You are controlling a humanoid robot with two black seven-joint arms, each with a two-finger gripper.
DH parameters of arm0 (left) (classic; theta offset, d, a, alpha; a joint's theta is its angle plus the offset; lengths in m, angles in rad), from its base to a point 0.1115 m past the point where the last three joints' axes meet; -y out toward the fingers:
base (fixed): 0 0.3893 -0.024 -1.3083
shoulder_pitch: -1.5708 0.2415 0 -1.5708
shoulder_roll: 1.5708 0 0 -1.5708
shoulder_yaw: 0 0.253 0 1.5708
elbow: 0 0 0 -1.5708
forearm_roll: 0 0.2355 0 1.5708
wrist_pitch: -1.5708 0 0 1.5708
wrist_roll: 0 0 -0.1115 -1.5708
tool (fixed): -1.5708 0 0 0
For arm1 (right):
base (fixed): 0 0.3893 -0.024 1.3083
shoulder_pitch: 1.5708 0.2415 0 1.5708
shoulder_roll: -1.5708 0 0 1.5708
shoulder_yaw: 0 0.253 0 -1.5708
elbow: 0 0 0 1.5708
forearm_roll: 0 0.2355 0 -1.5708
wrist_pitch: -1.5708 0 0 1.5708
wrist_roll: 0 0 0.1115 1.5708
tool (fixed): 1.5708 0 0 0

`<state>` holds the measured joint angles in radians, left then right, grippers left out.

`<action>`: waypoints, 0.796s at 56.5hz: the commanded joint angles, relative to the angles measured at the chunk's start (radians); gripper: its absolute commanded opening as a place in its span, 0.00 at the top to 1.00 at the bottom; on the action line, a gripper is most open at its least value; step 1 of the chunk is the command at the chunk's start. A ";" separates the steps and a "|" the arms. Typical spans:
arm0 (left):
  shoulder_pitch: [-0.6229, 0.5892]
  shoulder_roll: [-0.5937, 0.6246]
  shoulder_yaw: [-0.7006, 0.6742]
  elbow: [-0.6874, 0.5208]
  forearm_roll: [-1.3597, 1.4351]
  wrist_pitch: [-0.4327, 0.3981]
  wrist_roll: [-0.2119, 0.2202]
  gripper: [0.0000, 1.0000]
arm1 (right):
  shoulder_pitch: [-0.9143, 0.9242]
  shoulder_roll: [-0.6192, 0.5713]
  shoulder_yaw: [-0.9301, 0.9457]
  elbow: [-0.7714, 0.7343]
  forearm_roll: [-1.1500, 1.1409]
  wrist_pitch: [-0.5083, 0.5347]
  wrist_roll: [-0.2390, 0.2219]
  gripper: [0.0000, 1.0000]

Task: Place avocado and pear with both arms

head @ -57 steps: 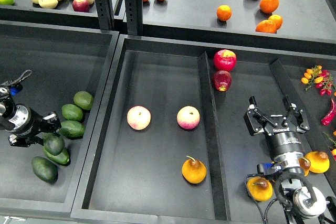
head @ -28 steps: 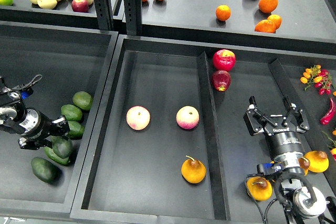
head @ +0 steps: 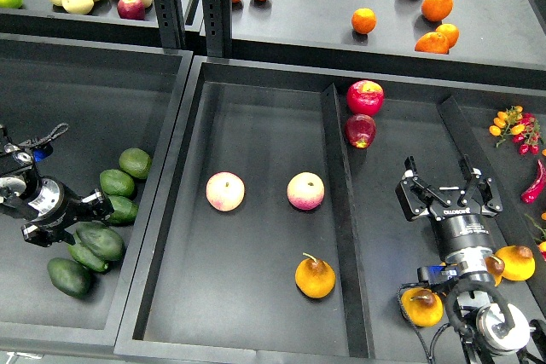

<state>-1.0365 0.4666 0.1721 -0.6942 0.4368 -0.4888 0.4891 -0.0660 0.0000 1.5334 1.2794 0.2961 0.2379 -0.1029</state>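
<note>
The left hand (head: pixel 84 217) is sitting low over a cluster of avocados in the left bin (head: pixel 85 108), its dark fingers lying against one avocado (head: pixel 101 241); whether they are clenched on it or loose, I cannot tell. More avocados are lying around it: three above (head: pixel 126 173), one to the lower left (head: pixel 69 277).

The right hand (head: pixel 450 178) is hovering over the right compartment with its two fingers spread apart, grasping nothing. The pear (head: pixel 315 277) is resting on the dark surface of the middle tray (head: pixel 256 117), near the front, close to the divider. Two pink-yellow apples (head: pixel 225 191) are lying farther back in that tray, well apart from each other. Three more pears (head: pixel 422 306) are sitting beside the right wrist, and two red apples (head: pixel 364 97) are resting near the back.
</note>
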 commanded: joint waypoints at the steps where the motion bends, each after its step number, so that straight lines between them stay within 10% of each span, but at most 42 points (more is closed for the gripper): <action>1: 0.000 -0.002 -0.002 0.001 0.003 0.000 0.000 0.20 | 0.000 0.000 -0.001 -0.005 0.000 0.000 -0.001 0.00; 23: -0.010 0.009 -0.025 -0.008 0.002 0.000 0.000 0.12 | 0.000 0.000 -0.006 -0.005 0.000 0.000 -0.001 0.00; 45: 0.044 0.147 -0.382 -0.025 -0.053 0.000 0.000 0.07 | 0.000 0.000 -0.024 -0.006 0.000 0.000 -0.008 0.00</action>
<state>-1.0371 0.5690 -0.1036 -0.7052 0.4194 -0.4888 0.4887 -0.0660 0.0000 1.5257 1.2733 0.2961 0.2378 -0.1090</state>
